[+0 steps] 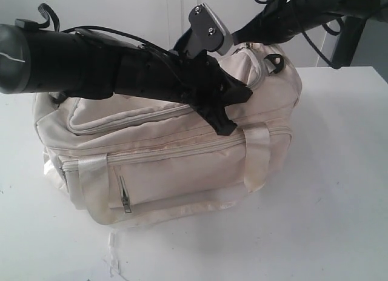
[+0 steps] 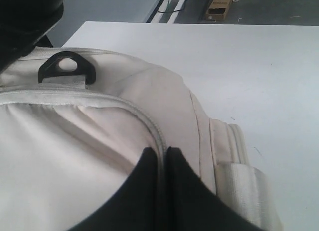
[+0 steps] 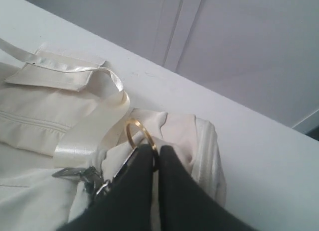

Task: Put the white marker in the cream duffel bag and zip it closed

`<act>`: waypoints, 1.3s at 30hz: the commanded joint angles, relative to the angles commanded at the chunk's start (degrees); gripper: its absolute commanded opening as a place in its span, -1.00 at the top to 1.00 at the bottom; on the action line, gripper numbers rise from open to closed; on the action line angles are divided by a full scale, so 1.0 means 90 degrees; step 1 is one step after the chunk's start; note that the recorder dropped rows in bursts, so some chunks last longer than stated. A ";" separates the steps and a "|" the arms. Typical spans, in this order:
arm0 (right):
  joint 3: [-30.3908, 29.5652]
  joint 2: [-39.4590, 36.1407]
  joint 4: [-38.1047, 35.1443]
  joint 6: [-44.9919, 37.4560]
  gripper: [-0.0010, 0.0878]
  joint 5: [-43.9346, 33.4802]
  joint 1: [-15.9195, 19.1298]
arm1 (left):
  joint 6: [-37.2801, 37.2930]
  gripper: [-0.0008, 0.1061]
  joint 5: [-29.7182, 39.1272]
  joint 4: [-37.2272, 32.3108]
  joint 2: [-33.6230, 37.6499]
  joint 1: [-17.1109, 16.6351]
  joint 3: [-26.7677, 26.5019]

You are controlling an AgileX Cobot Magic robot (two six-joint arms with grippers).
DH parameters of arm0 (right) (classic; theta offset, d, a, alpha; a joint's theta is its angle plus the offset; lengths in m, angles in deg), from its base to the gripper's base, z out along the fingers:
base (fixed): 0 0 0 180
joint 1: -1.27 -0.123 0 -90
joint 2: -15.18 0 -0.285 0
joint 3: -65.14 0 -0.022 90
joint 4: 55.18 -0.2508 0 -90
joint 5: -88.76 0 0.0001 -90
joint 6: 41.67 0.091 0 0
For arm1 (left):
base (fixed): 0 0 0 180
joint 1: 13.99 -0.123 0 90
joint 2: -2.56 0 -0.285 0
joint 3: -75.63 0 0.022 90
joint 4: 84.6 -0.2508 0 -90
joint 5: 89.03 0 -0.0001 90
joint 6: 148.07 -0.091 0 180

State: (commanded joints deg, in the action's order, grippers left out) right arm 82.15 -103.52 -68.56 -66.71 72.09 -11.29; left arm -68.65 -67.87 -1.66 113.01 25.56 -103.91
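Note:
The cream duffel bag (image 1: 182,172) stands on the white table with its top zip line drawn together where it shows. My left gripper (image 1: 225,125) reaches across the bag's top. In the left wrist view it (image 2: 160,154) is shut, with the top zip track (image 2: 158,134) running in between its black fingers; the pull is hidden. My right gripper (image 3: 157,150) is at the bag's far end, shut on a gold ring (image 3: 133,130) beside a metal clip (image 3: 79,173). The white marker is out of view.
A black strap clip (image 1: 274,62) sits on the bag's far end. A cream handle strap (image 1: 257,157) hangs down the front, near the front pocket's zip pull (image 1: 125,202). A scrap of clear plastic (image 1: 112,257) lies on the table in front. A cardboard box (image 2: 219,6) lies beyond the table.

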 joint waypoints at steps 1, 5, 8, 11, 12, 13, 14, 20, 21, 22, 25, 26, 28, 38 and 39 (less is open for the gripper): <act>0.0000 0.0000 0.0000 0.0093 0.98 0.0007 0.0000 | 0.0069 0.97 -0.0030 0.0000 0.0000 0.0000 0.0000; 0.0000 0.0022 0.0000 0.0333 0.67 0.0024 0.0000 | 0.0379 0.63 -0.0231 0.0000 0.0000 0.0000 0.0000; 0.0000 0.0080 0.0000 0.0517 0.23 -0.0223 0.0000 | 0.0637 0.09 -0.0273 0.0000 0.0000 -0.0014 0.0000; 0.0000 0.0204 0.0000 0.0646 -0.25 -0.0720 0.0000 | 0.0923 -0.36 -0.0575 0.0000 -0.0028 -0.0014 0.0000; 0.0000 0.0272 0.0032 0.0646 -0.36 -0.0920 0.0000 | 0.1024 -0.42 -0.0642 0.0000 -0.0060 -0.0014 0.0000; 0.0000 0.0337 0.0043 0.0646 -0.42 -0.1080 0.0012 | 0.1097 -0.43 -0.0736 0.0000 -0.0110 -0.0014 0.0000; 0.0000 0.0423 0.0043 0.0646 -0.43 -0.1268 0.0012 | 0.1156 -0.43 -0.0762 0.0000 -0.0177 -0.0014 0.0000; 0.0000 0.0916 0.0043 0.1109 -0.43 -0.2225 0.0101 | 0.1353 -0.42 -0.0694 -0.0101 -0.0686 -0.0014 0.0000; 0.0000 0.0965 0.0043 0.1146 -0.43 -0.2420 0.0184 | 0.1483 -0.42 -0.0678 -0.0146 -0.0755 -0.0014 0.0000; 0.0000 0.0997 0.0043 0.1146 -0.43 -0.2592 0.0282 | 0.1657 -0.42 -0.0649 -0.0211 -0.0851 -0.0014 0.0000; 0.0000 0.0979 -0.0050 0.1163 -0.43 -0.3244 0.0773 | 0.2457 -0.42 -0.0493 -0.0882 -0.1140 -0.0014 0.0000; 0.0000 0.0948 -0.0149 0.1163 -0.43 -0.3458 0.0944 | 0.2819 -0.41 -0.0384 -0.1347 -0.1226 -0.0014 0.0000; 0.0000 0.0859 -0.0517 0.1142 -0.41 -0.3819 0.1205 | 0.3628 -0.33 -0.0108 -0.2430 -0.1363 -0.0014 0.0000; -0.0037 0.0187 -0.1559 0.0363 -0.21 -0.3600 0.1371 | 0.7308 0.66 0.1902 -0.5899 -0.1998 -0.0289 0.0000; -0.0037 0.0094 -0.1694 0.0141 -0.19 -0.3588 0.1371 | 0.7428 0.69 0.2028 -0.6013 -0.2089 -0.0340 0.0000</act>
State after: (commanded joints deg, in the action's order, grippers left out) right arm 81.83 -102.68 -83.81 -65.44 39.80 1.04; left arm -1.79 -49.62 -55.78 94.21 22.51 -103.91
